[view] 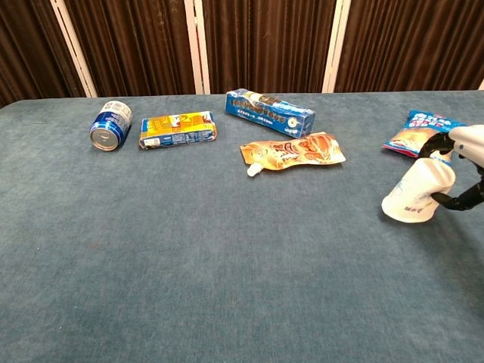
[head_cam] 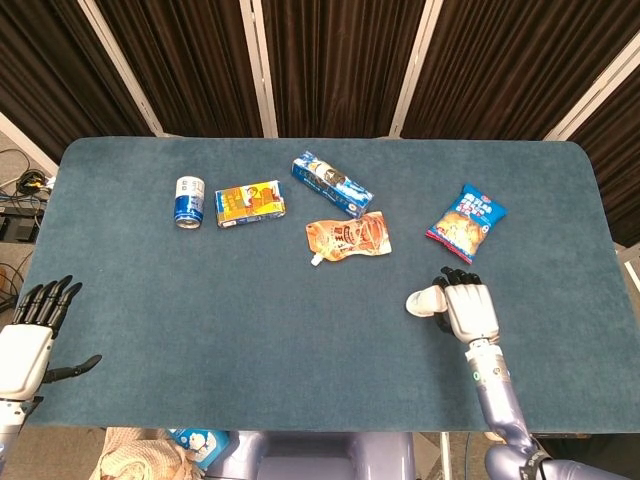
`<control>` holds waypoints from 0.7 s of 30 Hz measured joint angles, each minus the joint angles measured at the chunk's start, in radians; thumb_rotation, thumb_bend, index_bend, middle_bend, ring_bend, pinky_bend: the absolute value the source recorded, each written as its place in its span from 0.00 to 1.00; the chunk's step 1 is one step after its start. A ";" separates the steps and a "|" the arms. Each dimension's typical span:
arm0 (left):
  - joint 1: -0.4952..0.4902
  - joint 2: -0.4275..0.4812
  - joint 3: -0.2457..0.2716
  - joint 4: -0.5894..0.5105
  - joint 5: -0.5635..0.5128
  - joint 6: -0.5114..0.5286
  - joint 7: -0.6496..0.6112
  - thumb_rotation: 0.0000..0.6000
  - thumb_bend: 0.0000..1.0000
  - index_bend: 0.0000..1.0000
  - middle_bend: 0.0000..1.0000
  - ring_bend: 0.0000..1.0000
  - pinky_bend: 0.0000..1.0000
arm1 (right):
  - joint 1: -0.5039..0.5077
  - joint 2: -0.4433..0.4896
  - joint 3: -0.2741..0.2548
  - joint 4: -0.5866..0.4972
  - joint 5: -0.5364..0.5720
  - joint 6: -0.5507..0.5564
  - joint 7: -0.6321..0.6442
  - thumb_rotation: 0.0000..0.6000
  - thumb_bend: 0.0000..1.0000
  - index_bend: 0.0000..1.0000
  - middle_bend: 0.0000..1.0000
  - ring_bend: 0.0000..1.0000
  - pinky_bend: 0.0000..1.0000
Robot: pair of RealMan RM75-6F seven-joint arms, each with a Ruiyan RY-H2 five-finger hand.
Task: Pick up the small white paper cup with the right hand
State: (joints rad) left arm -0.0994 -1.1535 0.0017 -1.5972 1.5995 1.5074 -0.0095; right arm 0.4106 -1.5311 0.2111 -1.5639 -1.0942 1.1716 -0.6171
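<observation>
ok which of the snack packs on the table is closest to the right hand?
The blue chip bag, lying just beyond the right hand holding the paper cup. The orange spouted pouch is farther left.

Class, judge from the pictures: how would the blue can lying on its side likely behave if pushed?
The blue can lies on its side, so it would probably roll. Its rounded metal-looking wall suggests stiffness and perhaps slipperiness. Whether it is full or empty cannot be told.

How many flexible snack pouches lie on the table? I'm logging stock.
2: an orange spouted pouch at table centre, and a blue-and-red chip bag toward the right. None seems hidden.
</observation>
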 measured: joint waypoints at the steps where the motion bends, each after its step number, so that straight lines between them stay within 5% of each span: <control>1: 0.000 0.000 0.000 0.000 0.000 0.000 0.000 1.00 0.01 0.00 0.00 0.00 0.00 | 0.001 -0.004 -0.001 0.005 0.003 0.000 0.001 1.00 0.44 0.42 0.22 0.21 0.24; 4: 0.000 0.000 0.001 -0.001 0.002 0.000 0.000 1.00 0.01 0.00 0.00 0.00 0.00 | 0.005 -0.020 -0.007 0.024 0.014 -0.001 0.004 1.00 0.44 0.41 0.22 0.21 0.24; 10: -0.001 -0.002 0.003 -0.003 0.005 -0.001 0.005 1.00 0.01 0.00 0.00 0.00 0.00 | 0.012 -0.039 -0.018 0.036 0.019 0.013 -0.005 1.00 0.44 0.00 0.08 0.11 0.21; 13: -0.002 -0.003 0.002 -0.001 0.006 -0.001 0.005 1.00 0.01 0.00 0.00 0.00 0.00 | 0.015 -0.034 -0.022 0.023 0.024 0.020 -0.022 1.00 0.42 0.00 0.01 0.06 0.18; 21: 0.001 -0.004 0.002 0.001 0.009 0.009 0.006 1.00 0.01 0.00 0.00 0.00 0.00 | -0.004 0.053 -0.042 -0.104 0.021 0.066 -0.061 1.00 0.40 0.00 0.00 0.02 0.15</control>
State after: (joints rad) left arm -0.0989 -1.1575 0.0033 -1.5958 1.6085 1.5163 -0.0032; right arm 0.4066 -1.4779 0.1688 -1.6678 -1.0735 1.2374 -0.6778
